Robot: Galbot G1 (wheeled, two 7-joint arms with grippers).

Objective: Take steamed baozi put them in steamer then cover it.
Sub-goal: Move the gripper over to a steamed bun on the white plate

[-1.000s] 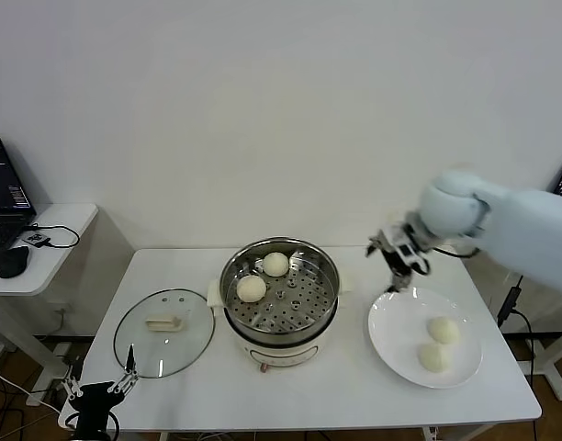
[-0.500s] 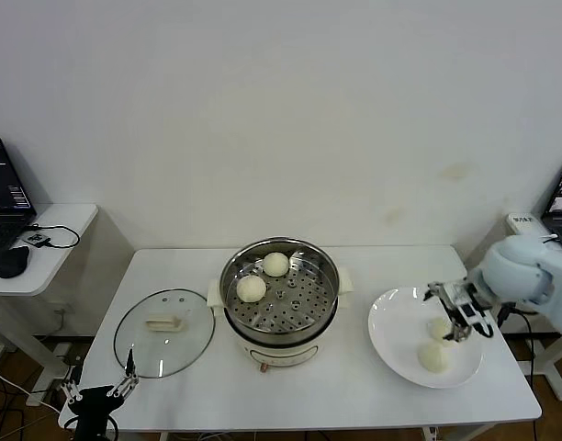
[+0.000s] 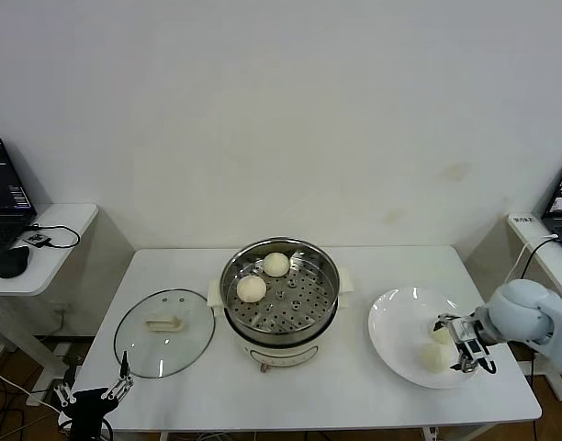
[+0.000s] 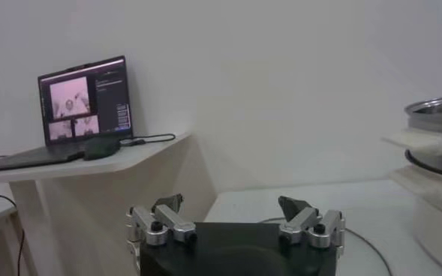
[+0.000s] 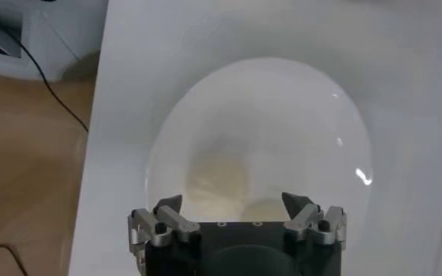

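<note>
Cover left of steamer, plate right.

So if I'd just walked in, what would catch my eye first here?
Probably the shiny steamer mid-table, lid off, with two baozi sitting on its perforated tray. To its right, the right pincer is down at the white plate, jaws open near the two buns still there. The glass cover lies flat on the table to the steamer's left, and the left pincer hangs open above that table edge.
</note>
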